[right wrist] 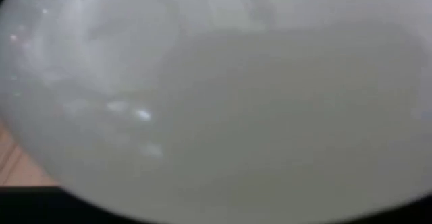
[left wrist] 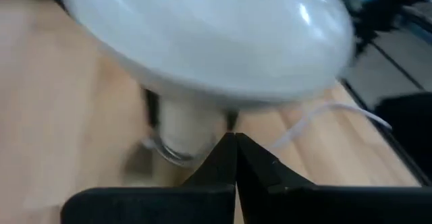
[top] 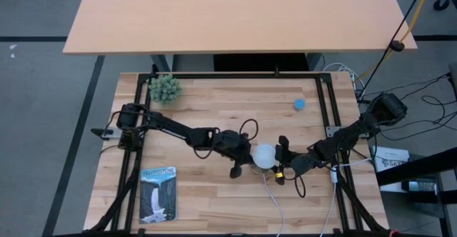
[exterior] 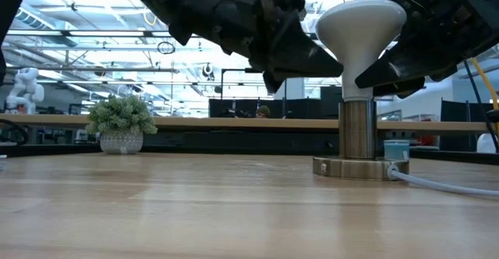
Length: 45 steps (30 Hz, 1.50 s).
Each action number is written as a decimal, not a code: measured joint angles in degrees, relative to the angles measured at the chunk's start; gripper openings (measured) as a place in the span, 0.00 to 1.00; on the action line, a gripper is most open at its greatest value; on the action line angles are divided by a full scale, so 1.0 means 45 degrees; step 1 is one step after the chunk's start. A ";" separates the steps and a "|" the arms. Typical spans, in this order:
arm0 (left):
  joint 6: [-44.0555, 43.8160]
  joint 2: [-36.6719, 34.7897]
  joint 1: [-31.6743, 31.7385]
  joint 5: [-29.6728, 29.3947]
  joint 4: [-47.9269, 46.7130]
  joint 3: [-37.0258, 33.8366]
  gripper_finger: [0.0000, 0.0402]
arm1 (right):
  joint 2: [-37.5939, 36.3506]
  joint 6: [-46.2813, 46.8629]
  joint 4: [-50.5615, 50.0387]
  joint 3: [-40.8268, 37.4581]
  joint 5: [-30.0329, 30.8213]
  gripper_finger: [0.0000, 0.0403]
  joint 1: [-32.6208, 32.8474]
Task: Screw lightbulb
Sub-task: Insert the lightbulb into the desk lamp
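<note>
Robotics lab, framed workbench [top: 214, 194], open ceiling trusses [exterior: 93, 48]

From my right wrist view the lightbulb [right wrist: 216, 96] filled nearly everything, hiding my right pincer's fingers. In the low view both pincers were cut off above. Just beyond my left pincer [left wrist: 233, 166], the lightbulb's neck and the socket [left wrist: 169, 150] were blurred.

High view: straight down over the whole tabletop [top: 214, 194], both arms in frame. Low view: at tabletop height, level, facing the room behind. Left wrist view: close under the bulb [left wrist: 202, 42], socket [left wrist: 172, 150] just beyond. Right wrist view: pressed up to the bulb, which fills it. All four share the bulb.
</note>
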 joint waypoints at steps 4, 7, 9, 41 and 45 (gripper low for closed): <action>0.0255 -0.0001 0.0145 -0.1258 0.0216 0.0000 0.00 | 0.0000 0.0007 -0.0067 0.0000 0.0027 0.50 -0.0001; 0.0096 -0.0001 0.0361 -0.1647 0.0018 0.0000 0.00 | 0.0000 0.0078 -0.0019 0.0000 0.0010 0.50 0.0000; -0.0167 -0.0001 0.0485 -0.1648 -0.0185 0.0000 0.00 | 0.0000 0.0092 -0.0029 0.0000 0.0005 0.50 0.0000; -0.0390 -0.0001 0.0202 -0.1395 -0.1099 -0.0005 0.00 | -0.2657 0.1061 -0.4010 0.0000 0.0010 0.50 0.0576; -0.0404 -0.0001 0.0159 -0.1371 -0.1104 -0.0005 0.00 | -0.3000 0.2207 -0.5498 0.0000 0.0011 0.48 0.0835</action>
